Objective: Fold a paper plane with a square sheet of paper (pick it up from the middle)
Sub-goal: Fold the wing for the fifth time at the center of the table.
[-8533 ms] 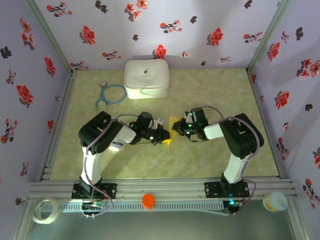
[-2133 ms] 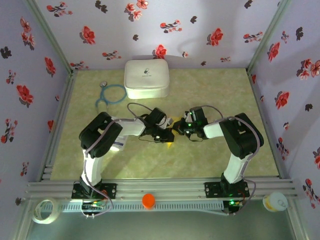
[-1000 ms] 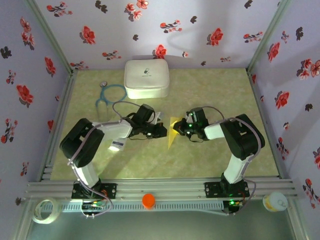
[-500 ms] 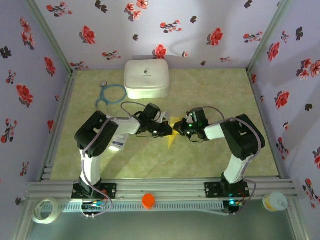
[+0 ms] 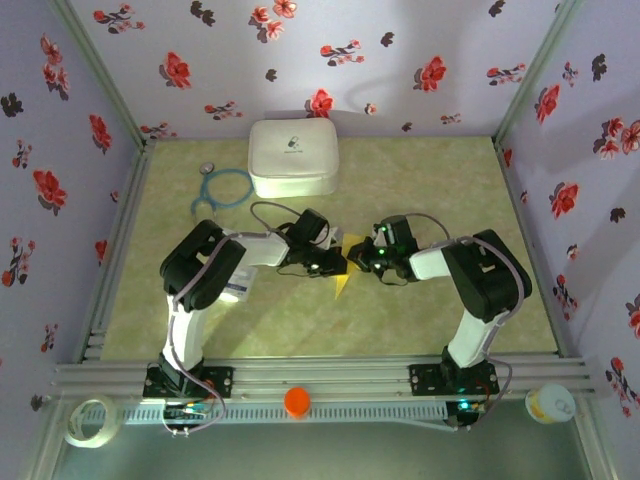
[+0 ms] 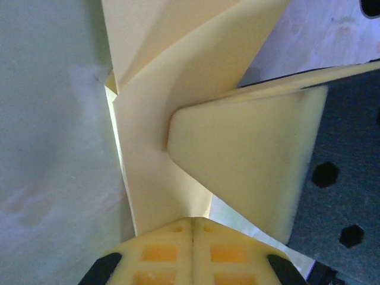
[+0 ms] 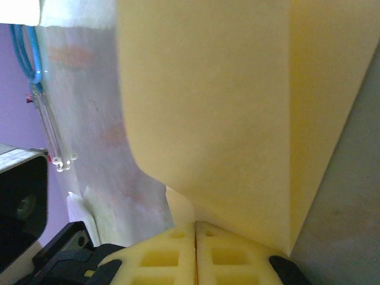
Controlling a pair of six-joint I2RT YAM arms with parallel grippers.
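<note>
Along the near rail, in front of the tabletop [image 5: 300, 330], an orange cap [image 5: 297, 401] sits between the 2 arm bases. A roll of tape [image 5: 86, 421] lies off the near left corner and a small tub [image 5: 550, 403] off the near right corner.

The 2 arms bend inward and meet around the middle of the tabletop. There the left pincer [image 5: 333, 264] and the right pincer [image 5: 360, 262] face each other almost tip to tip. Between them is the paper plane [image 5: 343, 281], a narrow yellow shape with its point aimed at the near edge.

The left wrist view shows the left pincer [image 6: 193, 228] with its pads pressed together, clamped on a creased flap of the paper plane [image 6: 154, 119]. In the right wrist view the right pincer [image 7: 196, 231] is slightly open, at a broad yellow panel of the paper plane [image 7: 208, 107].

A small white packet [image 5: 238, 287] lies half under the left arm. Farther back, a blue stethoscope [image 5: 222, 187] lies toward the far left corner, just beside a white case [image 5: 292, 158] at the middle of the far edge.
</note>
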